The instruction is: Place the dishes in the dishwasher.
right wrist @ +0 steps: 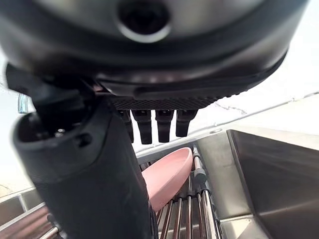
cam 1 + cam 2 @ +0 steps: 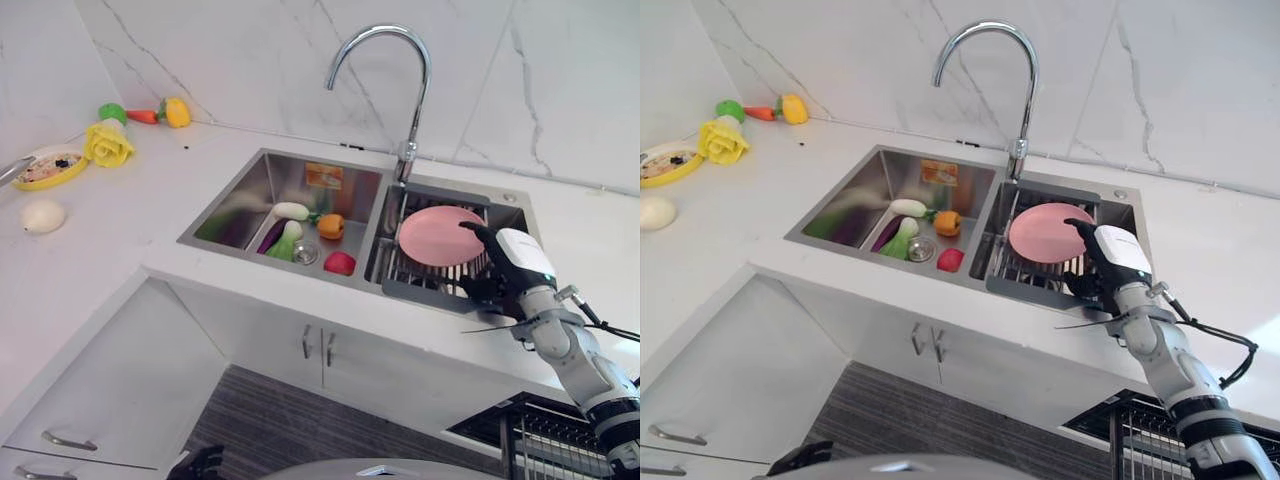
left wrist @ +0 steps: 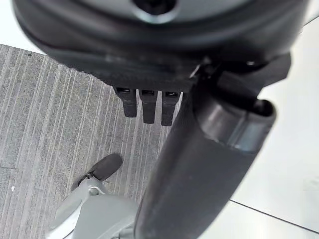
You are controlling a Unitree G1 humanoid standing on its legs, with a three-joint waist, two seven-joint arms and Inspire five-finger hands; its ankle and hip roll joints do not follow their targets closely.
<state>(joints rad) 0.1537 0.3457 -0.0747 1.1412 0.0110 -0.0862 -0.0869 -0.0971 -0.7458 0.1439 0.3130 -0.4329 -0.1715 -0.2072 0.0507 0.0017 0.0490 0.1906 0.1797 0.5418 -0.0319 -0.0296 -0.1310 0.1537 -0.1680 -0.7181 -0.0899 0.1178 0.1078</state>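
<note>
Right wrist view: right hand point(image 1: 149, 119) open above pink plate point(image 1: 167, 177)

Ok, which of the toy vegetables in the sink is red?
The small red one, lying nearest the sink's front edge, right of the drain. The others are a white one, a green-and-white one, a purple one and an orange one.
</note>
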